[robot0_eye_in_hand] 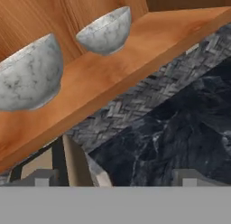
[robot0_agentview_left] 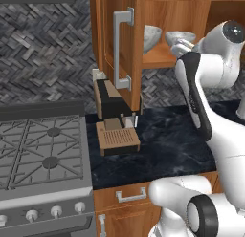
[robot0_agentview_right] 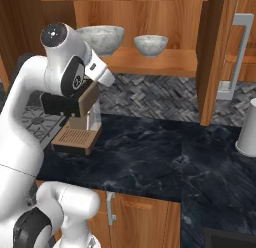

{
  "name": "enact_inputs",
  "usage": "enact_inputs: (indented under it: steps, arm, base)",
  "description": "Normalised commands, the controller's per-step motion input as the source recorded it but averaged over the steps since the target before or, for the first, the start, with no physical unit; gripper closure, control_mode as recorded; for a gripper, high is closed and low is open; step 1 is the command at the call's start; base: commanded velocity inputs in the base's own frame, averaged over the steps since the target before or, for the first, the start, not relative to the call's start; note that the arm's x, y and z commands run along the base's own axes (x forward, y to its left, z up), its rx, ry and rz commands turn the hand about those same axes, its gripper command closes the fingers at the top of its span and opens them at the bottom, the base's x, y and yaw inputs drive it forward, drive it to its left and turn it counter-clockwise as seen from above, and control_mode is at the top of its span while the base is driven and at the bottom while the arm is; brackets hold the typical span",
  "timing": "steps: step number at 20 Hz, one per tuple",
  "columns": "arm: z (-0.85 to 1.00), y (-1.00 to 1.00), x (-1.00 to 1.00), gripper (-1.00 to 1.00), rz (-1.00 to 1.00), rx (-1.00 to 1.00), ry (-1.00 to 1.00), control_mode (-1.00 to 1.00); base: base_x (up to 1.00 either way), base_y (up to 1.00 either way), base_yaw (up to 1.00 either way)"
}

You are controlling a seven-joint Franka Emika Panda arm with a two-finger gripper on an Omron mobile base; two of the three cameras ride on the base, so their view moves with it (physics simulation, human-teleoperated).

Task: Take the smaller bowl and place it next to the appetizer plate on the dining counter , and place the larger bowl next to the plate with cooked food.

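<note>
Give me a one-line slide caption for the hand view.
Open hand faces the wooden shelf holding the larger bowl and the smaller bowl, above the black countertop.

I see even, soft rendered light with no glare. The black surface shows faint sheen, and the shelf carries weak shadows. Hand view looks slightly coarse and blurred.

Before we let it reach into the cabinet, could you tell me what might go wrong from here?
The smaller bowl and larger bowl look alike and share one shelf, so it may take the wrong one. The open cabinet door and the coffee machine flank the arm's path. The open gripper could knock a bowl off.
</note>
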Motion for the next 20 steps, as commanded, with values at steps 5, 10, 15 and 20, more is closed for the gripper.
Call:
enact_inputs:
  steps: [5, 10, 15, 20]
  arm:
    - [0.64, -0.69, 0.0, -1.0, -0.43, 0.01, 0.13, -1.0]
    - [-0.07, -0.24, 0.0, -1.0, -0.18, 0.16, -0.03, -1.0]
    - [-0.54, 0.0, 0.0, -1.0, 0.13, 0.24, -0.28, -1.0]
    - [0.13, -0.29, 0.0, -1.0, 0.08, 0.22, -0.27, -1.0]
  base:
    - [0.0, 0.0, 0.0]
    - [0.0, 0.0, 0.0]
    - [0.0, 0.0, 0.0]
    - [0.0, 0.0, 0.0]
